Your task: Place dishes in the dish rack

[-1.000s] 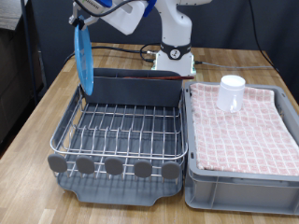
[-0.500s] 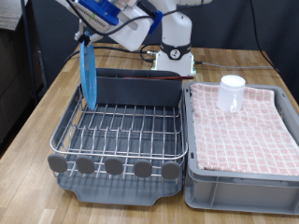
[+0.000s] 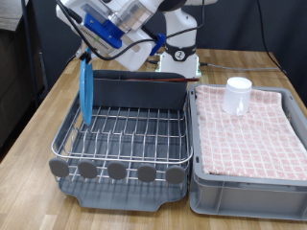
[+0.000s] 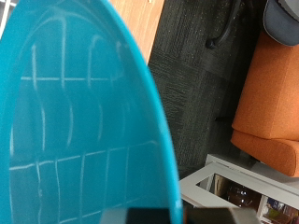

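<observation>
Plate [image 3: 85, 91] first: you have the bright-blue disc hanging edge-on from the gripper [image 3: 88, 55], upright and nearly vertical, over the dish rack [image 3: 123, 134] at the exterior view's left, close to the rack's left wall and just in front of the tall grey caddy [image 3: 139, 88]. The fingers are closed on the plate's upper rim, as far as the exterior view lets you judge; in the wrist view the plate [image 4: 75, 121] fills most of the picture, and the faint grid on its face looks like the rack wires mirrored in the glaze. Its lower edge sits about level with the silver wires, but you cannot tell from here whether it rests in a slot or hangs just above one. So the step in hand is seating this plate in the rack. To finish it you would need the lower edge between two wires and the plate standing on its own, since a release with the rim on top of a wire would likely let it tip flat. Your white mug [image 3: 237, 94] waits upside down on the pink checkered cloth in the grey bin [image 3: 247, 182] at the right, well apart from the gripper; no spoon shows.
</observation>
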Robot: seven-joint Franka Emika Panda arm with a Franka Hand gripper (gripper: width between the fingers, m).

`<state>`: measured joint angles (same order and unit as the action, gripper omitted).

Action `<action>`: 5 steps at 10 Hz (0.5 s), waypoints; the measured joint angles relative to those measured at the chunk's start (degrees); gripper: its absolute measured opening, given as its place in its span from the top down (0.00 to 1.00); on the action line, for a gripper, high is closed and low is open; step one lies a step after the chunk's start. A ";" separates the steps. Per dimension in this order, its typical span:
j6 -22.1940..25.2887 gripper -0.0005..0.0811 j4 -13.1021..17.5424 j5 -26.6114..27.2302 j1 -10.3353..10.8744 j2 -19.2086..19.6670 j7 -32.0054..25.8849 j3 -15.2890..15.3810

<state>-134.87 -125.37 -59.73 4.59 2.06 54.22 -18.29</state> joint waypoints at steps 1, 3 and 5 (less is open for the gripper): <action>-0.44 0.97 -0.40 -0.86 0.00 0.43 1.33 -0.28; -2.20 0.97 -1.33 -2.55 -0.02 1.18 3.40 -1.03; -3.87 0.97 -1.93 -4.04 -0.03 1.94 4.55 -1.92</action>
<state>-138.74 -127.30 -63.78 4.56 4.01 58.78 -20.21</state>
